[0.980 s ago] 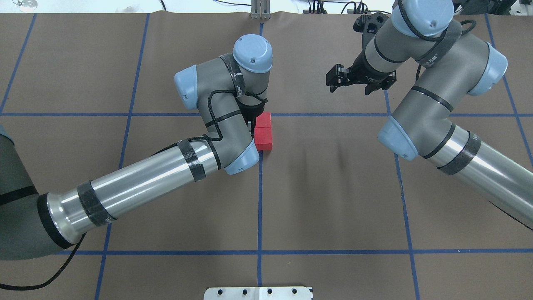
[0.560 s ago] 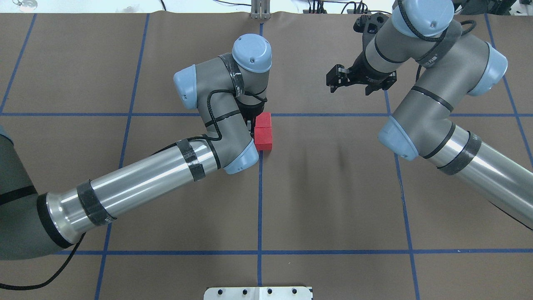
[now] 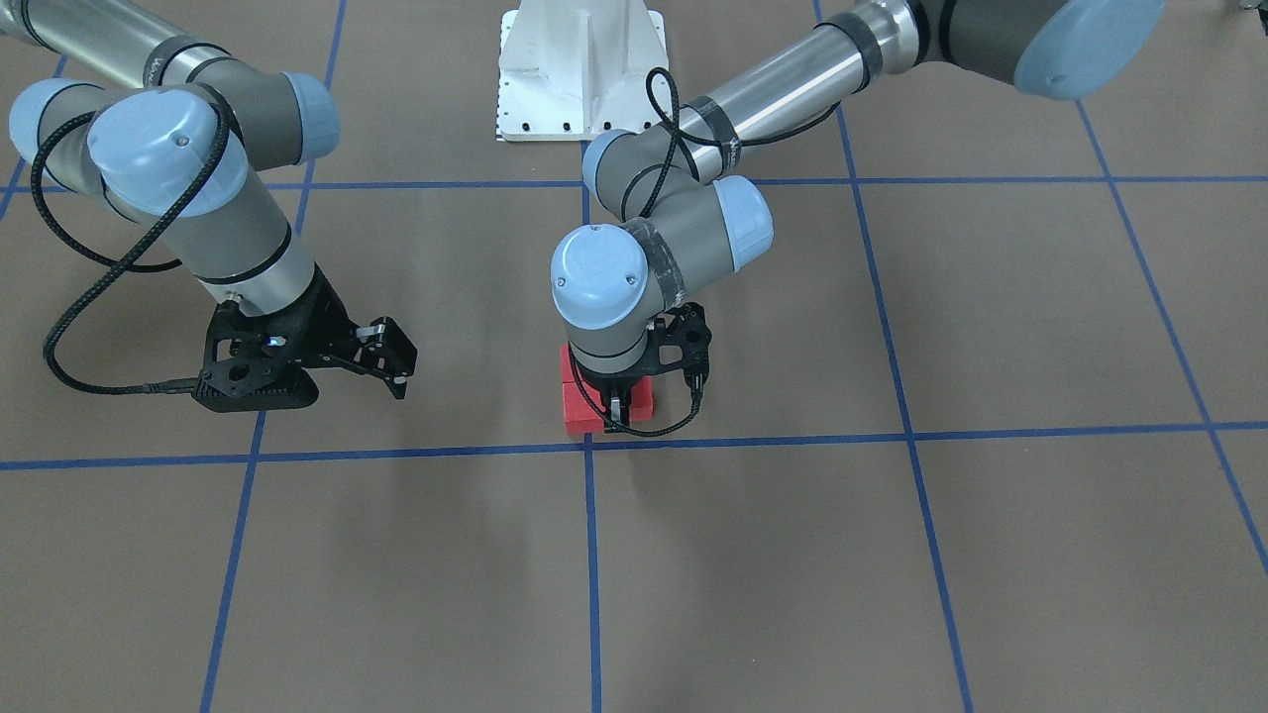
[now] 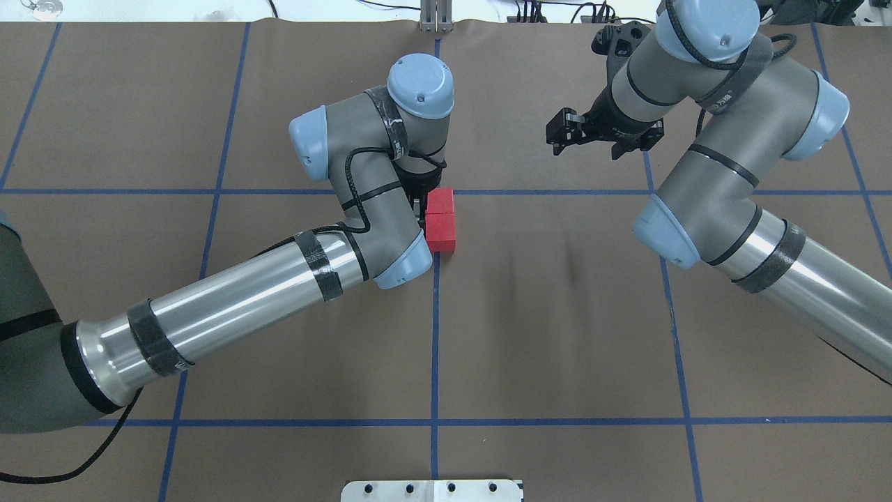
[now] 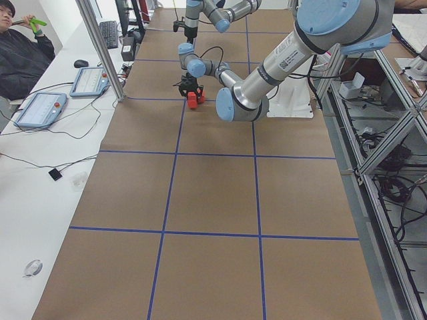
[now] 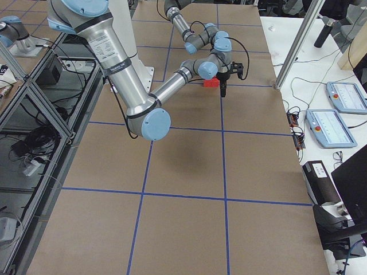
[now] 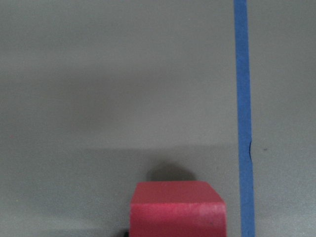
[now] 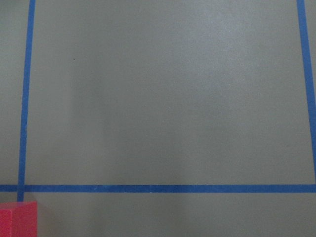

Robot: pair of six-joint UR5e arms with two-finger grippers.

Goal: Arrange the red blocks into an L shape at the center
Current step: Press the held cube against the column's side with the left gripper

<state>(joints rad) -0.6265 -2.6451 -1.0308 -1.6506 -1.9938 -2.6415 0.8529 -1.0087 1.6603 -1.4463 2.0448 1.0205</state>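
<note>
Two red blocks (image 4: 440, 201) (image 4: 440, 233) lie touching in a column at the table's centre, by the blue line crossing. The third red block (image 3: 642, 399) rests on the table beside them, under my left wrist; it fills the bottom of the left wrist view (image 7: 177, 210). My left gripper (image 3: 624, 408) stands over that block with its jaws closed on it, and is hidden under the wrist in the overhead view. My right gripper (image 4: 555, 132) hangs open and empty, far to the right of the blocks. One block's corner (image 8: 17, 222) shows in the right wrist view.
The brown table is marked by a blue tape grid (image 4: 435, 335). The white robot base plate (image 3: 580, 69) is at the robot's edge. A seated operator (image 5: 20, 33) and tablets (image 5: 40, 110) are beyond the table's far side.
My left wrist has shifted slightly over the blocks. The two visible blocks and the right arm have not moved.
</note>
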